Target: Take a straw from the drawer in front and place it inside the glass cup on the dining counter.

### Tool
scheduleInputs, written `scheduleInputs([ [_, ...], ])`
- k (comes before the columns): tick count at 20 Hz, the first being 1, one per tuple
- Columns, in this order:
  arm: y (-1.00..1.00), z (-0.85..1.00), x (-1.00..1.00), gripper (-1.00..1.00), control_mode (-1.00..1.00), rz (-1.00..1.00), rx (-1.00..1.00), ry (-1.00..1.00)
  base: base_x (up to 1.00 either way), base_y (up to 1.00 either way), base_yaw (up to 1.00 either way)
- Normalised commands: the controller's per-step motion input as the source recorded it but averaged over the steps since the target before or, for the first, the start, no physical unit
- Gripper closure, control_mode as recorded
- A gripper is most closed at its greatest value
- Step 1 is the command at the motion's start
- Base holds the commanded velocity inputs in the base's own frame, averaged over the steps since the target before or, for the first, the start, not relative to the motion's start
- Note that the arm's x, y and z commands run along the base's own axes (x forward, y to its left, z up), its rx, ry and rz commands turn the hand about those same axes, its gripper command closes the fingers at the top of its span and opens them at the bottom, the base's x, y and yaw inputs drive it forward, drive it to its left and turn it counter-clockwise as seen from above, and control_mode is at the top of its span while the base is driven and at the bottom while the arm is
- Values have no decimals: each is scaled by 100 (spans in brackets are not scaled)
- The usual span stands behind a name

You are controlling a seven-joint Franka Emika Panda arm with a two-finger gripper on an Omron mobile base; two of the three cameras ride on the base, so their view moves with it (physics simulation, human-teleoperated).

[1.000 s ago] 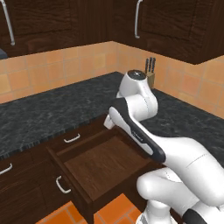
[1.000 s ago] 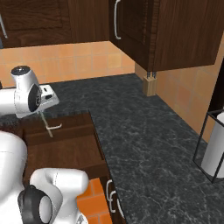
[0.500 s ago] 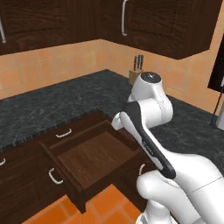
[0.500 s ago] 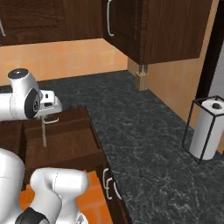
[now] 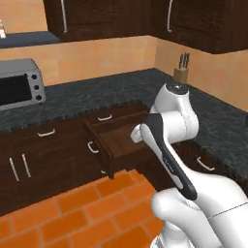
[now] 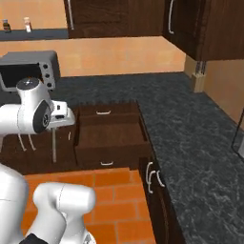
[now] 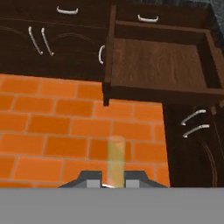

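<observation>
My gripper (image 6: pixel 56 125) is shut on the straw (image 6: pixel 54 145), a thin pale stick that hangs straight down from the jaws over the orange floor, left of the drawer (image 6: pixel 112 136). In the hand view the straw (image 7: pixel 116 161) runs up from between the fingertips of the gripper (image 7: pixel 114 183). The dark brown drawer (image 7: pixel 159 61) stands pulled open with a bare wooden bottom, some way off from the hand. The left base view shows the open drawer (image 5: pixel 121 140) just behind my arm. The glass cup and the dining counter are out of view.
A black speckled counter (image 6: pixel 190 138) wraps round the corner, with a grey toaster oven (image 5: pixel 19 89) on its left stretch and a knife block (image 5: pixel 180 72) at the back. Dark cabinet fronts (image 7: pixel 39 39) with silver handles stand beside the drawer. Orange tiles (image 7: pixel 52 131) cover the floor below.
The whole picture has shifted: the base has swung and pulled back from the counter, so the drawer now lies further off. The straw stays in the shut gripper.
</observation>
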Motion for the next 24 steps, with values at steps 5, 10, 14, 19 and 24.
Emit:
scheduleInputs([
  [5,0,0,0,100,100,0,0,0,-34,50,86],
  [10,0,0,0,100,100,0,0,0,-17,66,83],
  [14,0,0,0,100,100,0,0,0,-1,70,78],
  [19,0,0,0,100,100,0,0,0,3,70,70],
  [24,0,0,0,100,100,0,0,0,48,26,55],
])
